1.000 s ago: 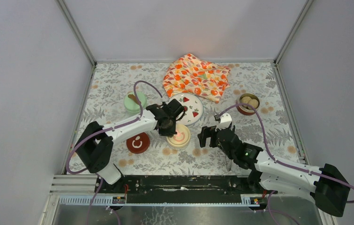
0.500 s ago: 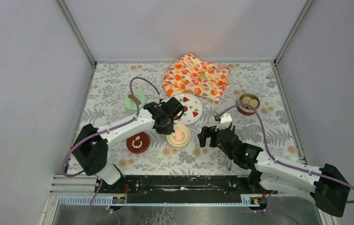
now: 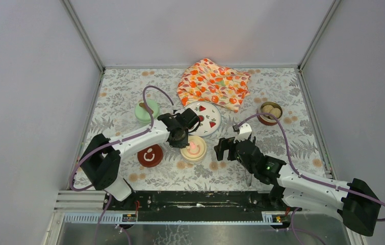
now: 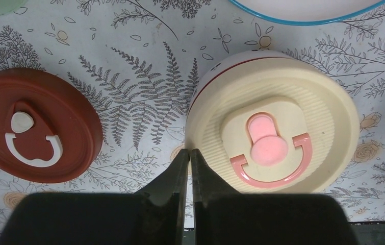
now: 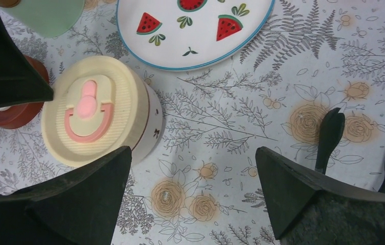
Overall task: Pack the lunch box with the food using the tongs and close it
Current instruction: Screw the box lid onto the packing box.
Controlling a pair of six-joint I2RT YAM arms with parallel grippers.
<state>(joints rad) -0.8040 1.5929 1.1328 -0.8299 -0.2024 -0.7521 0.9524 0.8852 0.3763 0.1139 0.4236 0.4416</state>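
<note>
Currently the left tool (image 4: pixel 190 155) is closed on nothing, its fingers pressed together. The tip sits just beside the rim of the cream-lidded pot (image 4: pixel 277 138), in the gap between that pot and the dark red lid (image 4: pixel 34 125). Both lie near the middle of the desk (image 3: pixel 124 97), toward its near edge.

The right tool (image 5: pixel 193 150) stands wide open and empty, above bare desk just right of the cream-lidded pot. The tongs (image 5: pixel 329 133) lie on the desk to its right. Only two dark flat tips show, one cut off by the frame and the rest hidden under the arm.

The mint-green pot (image 3: pixel 147 110) stands toward the left edge; a brown item on top is too small to identify. The steel bowl (image 3: pixel 263 118) near the right edge holds beige balls (image 3: pixel 272 109). Whether a bowl sits under the dark red lid cannot be told. The plate (image 5: pixel 200 38) lies beyond the cream-lidded pot, and the cloth (image 3: pixel 213 81) at the far edge.
</note>
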